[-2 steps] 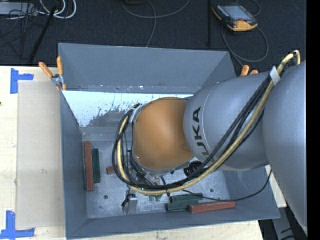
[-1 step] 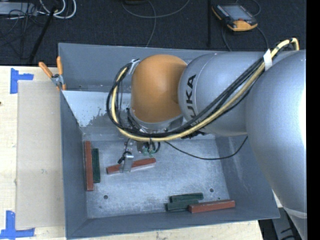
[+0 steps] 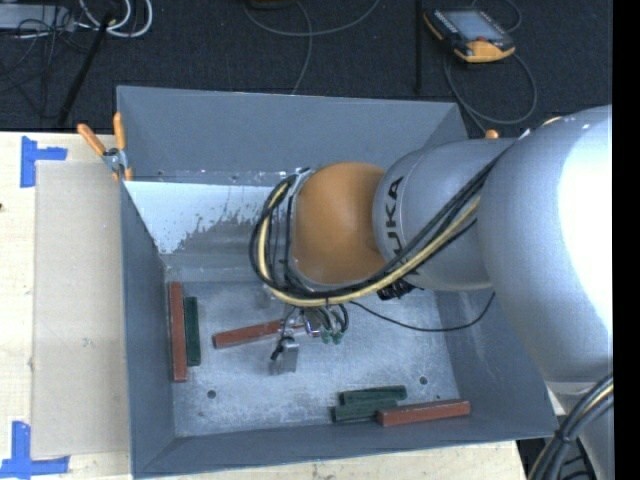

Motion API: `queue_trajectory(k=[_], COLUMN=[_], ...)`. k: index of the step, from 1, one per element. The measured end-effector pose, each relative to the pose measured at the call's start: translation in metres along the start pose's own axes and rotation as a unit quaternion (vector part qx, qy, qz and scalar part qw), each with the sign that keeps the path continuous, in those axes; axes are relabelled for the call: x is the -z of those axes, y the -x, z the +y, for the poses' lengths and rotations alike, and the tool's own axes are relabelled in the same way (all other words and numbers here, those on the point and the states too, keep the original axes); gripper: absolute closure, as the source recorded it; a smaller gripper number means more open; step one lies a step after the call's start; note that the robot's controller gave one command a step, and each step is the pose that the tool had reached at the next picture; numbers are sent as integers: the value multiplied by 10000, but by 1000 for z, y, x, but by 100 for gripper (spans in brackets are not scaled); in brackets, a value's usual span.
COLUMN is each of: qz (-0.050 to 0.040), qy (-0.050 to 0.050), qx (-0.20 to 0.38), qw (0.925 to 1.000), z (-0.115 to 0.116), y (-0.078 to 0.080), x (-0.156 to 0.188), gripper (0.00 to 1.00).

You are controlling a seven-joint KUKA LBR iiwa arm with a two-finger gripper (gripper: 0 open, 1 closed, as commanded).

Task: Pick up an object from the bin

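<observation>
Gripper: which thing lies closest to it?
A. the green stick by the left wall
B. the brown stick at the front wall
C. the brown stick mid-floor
C: the brown stick lying mid-floor ends right beside the gripper.

1. Reddish-brown flat long bars point(image 3: 243, 336): three. One lies slanted at the middle of the frame, a second brown bar point(image 3: 178, 333) runs top to bottom at centre left, and a third brown bar point(image 3: 425, 413) lies at the lower right.
2. Dark green flat long bars point(image 3: 190, 330): at least two. One is at centre left, and another green bar point(image 3: 372, 396) is right of lower centre. A green piece point(image 3: 352, 414) just below that one may be a third; this cannot be told.
3. Grey metal bin point(image 3: 150, 368): one.
</observation>
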State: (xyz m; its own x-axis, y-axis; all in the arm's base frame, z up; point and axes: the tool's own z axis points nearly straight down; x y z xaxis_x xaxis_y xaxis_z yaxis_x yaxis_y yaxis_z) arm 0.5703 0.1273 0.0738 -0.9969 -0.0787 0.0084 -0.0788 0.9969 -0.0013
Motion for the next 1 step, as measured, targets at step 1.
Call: queue_trajectory(k=[1], qz=[-37], qy=[8], qx=[-8], qw=[10000], z=[1], y=[2], x=[4], gripper=[100])
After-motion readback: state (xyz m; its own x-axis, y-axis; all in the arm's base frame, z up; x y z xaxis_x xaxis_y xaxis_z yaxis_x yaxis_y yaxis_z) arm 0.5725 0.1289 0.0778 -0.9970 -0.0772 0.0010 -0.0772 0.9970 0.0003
